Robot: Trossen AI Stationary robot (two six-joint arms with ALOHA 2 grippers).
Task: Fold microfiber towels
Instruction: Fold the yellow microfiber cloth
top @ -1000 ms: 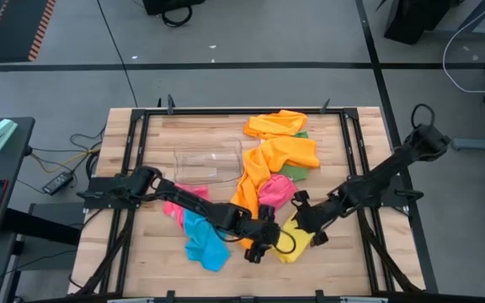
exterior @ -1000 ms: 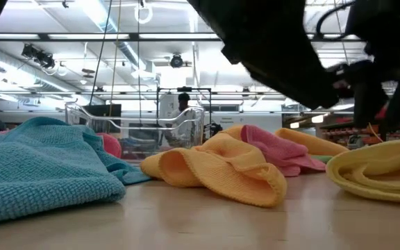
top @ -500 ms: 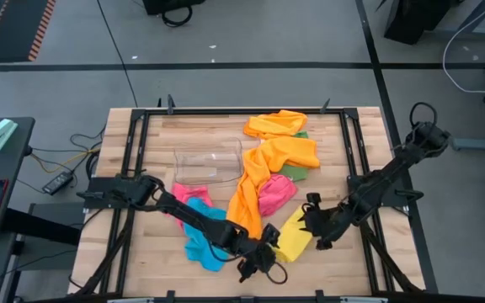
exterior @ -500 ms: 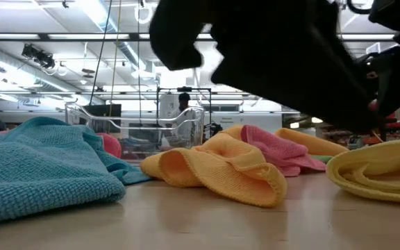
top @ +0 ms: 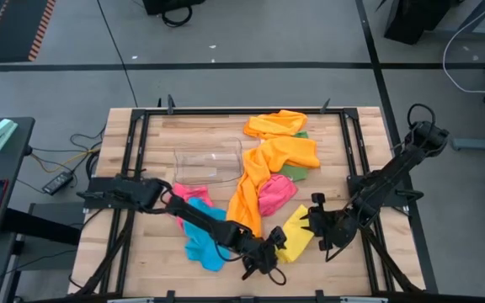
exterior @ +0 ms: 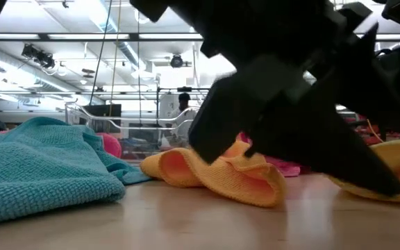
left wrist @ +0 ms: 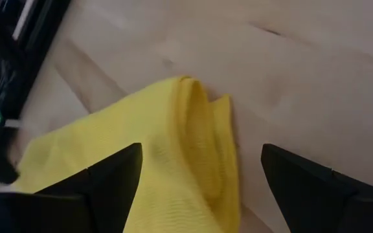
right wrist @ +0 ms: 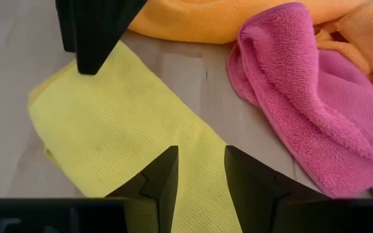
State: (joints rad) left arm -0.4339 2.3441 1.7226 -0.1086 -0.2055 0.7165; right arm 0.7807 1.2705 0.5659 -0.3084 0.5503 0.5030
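Yellow towel (top: 295,240) flat on worktop (top: 335,156): left gripper (top: 263,259) jaws spread over 1 end, right gripper (top: 320,232) jaws narrowly parted above other.

**Even overhead light, dark silhouettes down low**

From above, the wooden worktop (top: 200,126) is lit evenly and brightly, with only faint, soft shadows under the arms. At table height, long ceiling lamps (exterior: 110,17) glare white in the room behind, so the arm crossing in front shows as a black, blurred silhouette. The teal towel (exterior: 40,167) close to that camera stays sharp. The left wrist view is soft, its yellow towel (left wrist: 160,155) slightly blurred; the right wrist view is crisp.
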